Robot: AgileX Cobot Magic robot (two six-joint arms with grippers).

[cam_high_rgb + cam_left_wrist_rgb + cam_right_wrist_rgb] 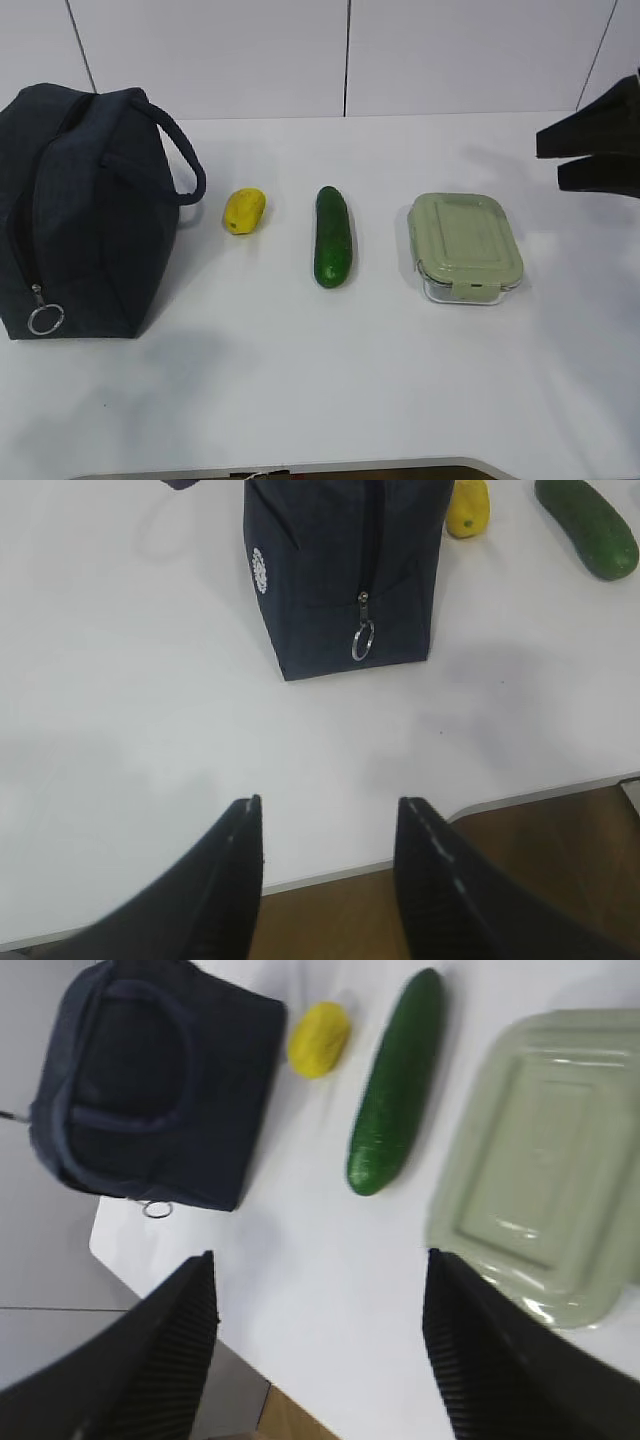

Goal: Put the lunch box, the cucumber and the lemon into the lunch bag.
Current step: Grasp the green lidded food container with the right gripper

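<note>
white table (300, 400), cucumber (333, 236) lengthwise front-to-back

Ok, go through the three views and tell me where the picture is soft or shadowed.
Exterior view: evenly lit, fairly sharp; the lunch bag throws a soft shadow forward on the table. Left wrist view: bag and its ring pull crisp, the near gripper fingers soft. Right wrist view: blurred throughout, most on the lunch box lid, with glare at its near rim.
</note>
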